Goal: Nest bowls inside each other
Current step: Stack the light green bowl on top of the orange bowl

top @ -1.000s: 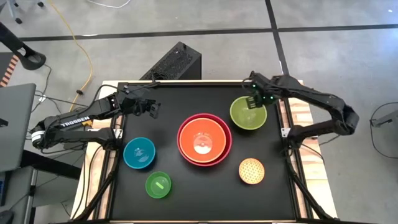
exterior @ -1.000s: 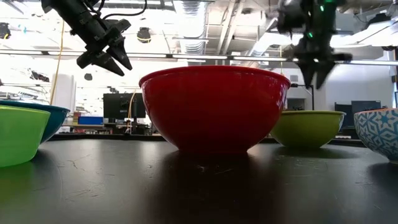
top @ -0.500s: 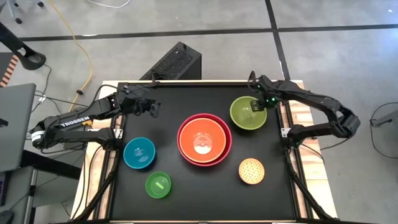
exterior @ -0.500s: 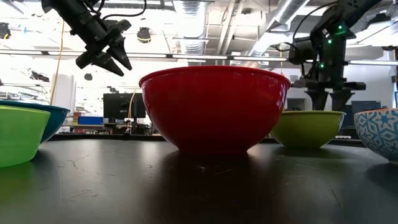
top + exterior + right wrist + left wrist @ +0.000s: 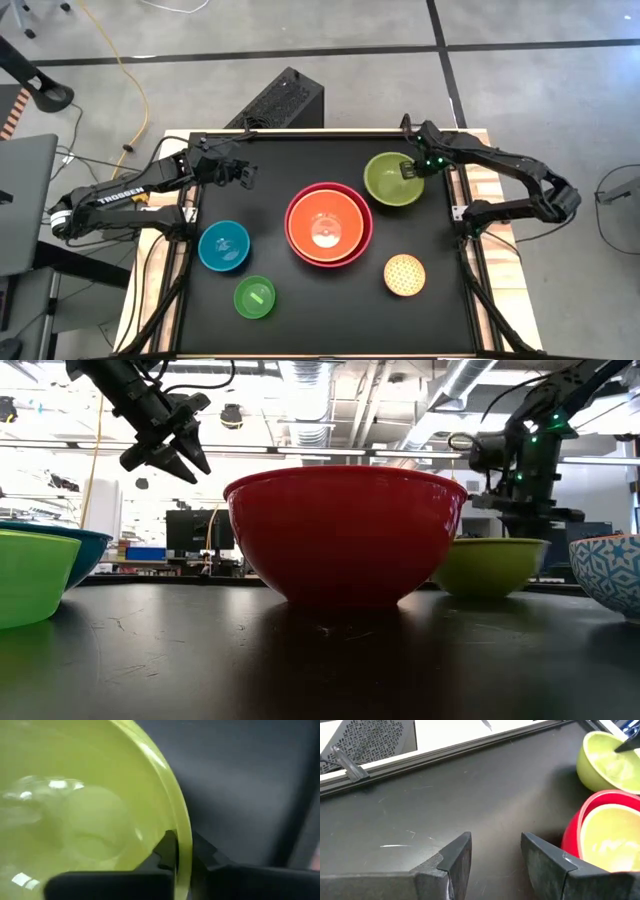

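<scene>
The olive-green bowl stands at the table's far right, and my right gripper is shut on its right rim. The orange bowl sits nested inside the red bowl at the table's middle. A blue bowl and a bright green bowl stand at the near left. The speckled yellow bowl stands at the near right. My left gripper hangs open above the far left of the table, with nothing between its fingers. My right gripper pinches the olive-green bowl's rim on the side toward the table's right edge. One finger is inside the bowl and one outside. The fingers come from above, pointing steeply down. The bowl's base stays on the table.
The table's raised far edge runs behind the left gripper. Bare black tabletop lies along the near side between the bright green and speckled bowls. A dark perforated box stands on the floor beyond the far edge.
My right gripper has dropped from above the olive-green bowl down over its right rim with its fingers spread, then shut on that rim.
</scene>
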`<state>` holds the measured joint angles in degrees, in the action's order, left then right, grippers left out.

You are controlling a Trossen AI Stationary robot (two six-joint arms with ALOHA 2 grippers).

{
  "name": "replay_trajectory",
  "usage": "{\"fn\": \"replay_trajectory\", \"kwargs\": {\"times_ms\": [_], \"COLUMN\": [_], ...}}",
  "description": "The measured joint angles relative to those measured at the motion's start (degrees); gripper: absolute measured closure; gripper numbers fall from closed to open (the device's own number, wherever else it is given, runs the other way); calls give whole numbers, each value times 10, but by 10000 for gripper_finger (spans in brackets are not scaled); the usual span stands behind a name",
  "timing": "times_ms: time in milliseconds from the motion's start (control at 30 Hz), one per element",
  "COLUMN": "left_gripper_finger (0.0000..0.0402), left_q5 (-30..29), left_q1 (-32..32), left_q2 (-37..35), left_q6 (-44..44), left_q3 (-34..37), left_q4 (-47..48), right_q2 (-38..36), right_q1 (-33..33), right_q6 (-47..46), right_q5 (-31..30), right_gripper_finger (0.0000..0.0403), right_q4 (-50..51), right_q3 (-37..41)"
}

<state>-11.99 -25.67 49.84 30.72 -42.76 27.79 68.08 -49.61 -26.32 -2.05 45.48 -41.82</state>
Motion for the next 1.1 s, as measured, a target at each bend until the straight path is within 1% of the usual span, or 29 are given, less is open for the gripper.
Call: {"fn": "replay_trajectory", "kwargs": {"times_ms": [67, 167, 300, 400, 567, 667, 800, 900, 1000, 1100], "left_gripper_finger": [241, 241, 241, 241, 241, 241, 241, 241, 241, 241], "left_q5": [0, 1, 2, 1, -9, -10, -18, -22, -22, -22], "left_q1": [0, 0, 0, 0, 0, 0, 0, 0, 0, 0], "left_q2": [0, 0, 0, 0, 0, 0, 0, 0, 0, 0], "left_q6": [0, -1, -11, -22, -47, -64, -90, -107, -123, -140], "left_q3": [0, 0, 0, 0, 0, 0, 0, 0, 0, 0], "left_q4": [1, 1, 1, 1, 1, 1, 1, 0, -6, -8], "right_q2": [-1, 1, 1, 1, 2, 2, 8, 37, 78, 121], "right_q1": [-4, -12, -5, 25, 115, 189, 303, 381, 444, 488], "right_q6": [2, 2, 5, -7, -64, -114, -201, -274, -332, -374], "right_q5": [2, 0, -3, -2, 2, -13, -66, -109, -126, -130], "right_gripper_finger": [383, 381, 389, 390, 390, 390, 390, 390, 390, 390], "right_q4": [-6, 25, 82, 101, 109, 105, 94, 91, 74, 30], "right_q3": [-5, -35, -113, -186, -288, -324, -329, -329, -328, -328]}}
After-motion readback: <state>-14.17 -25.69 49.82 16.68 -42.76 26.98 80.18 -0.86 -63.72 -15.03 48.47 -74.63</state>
